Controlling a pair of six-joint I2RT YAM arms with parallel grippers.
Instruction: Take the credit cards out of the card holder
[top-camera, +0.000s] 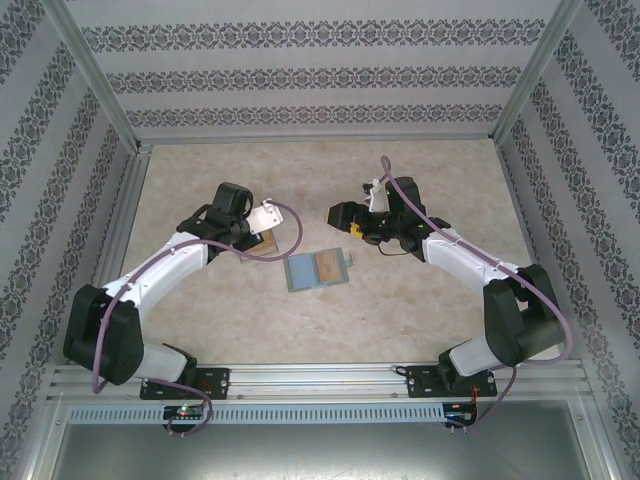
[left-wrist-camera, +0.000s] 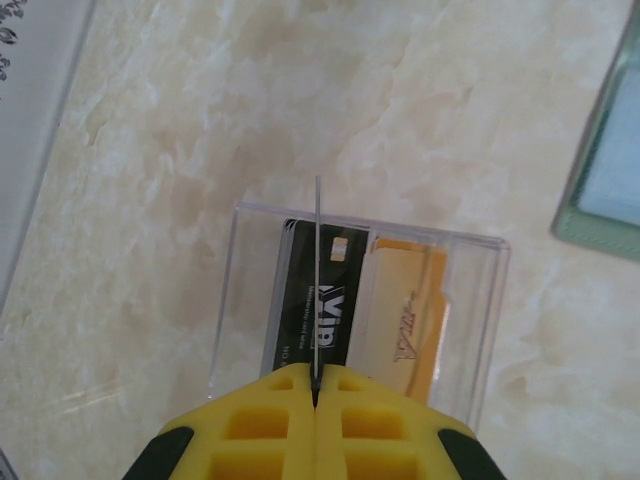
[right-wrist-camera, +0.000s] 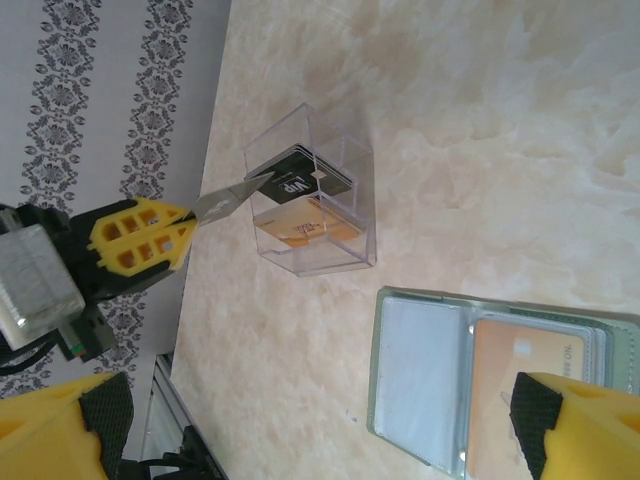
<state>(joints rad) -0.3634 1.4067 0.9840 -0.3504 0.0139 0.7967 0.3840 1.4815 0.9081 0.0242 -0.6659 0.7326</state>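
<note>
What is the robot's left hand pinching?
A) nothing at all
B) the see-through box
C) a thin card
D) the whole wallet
C: the left gripper has its yellow fingers closed on a thin card, seen edge-on above the clear tray.

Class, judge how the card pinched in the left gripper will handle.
Probably stiff: the card juts straight from the left gripper without sagging. Likely light, being very thin edge-on. Held only by one edge, it might pivot if bumped.
</note>
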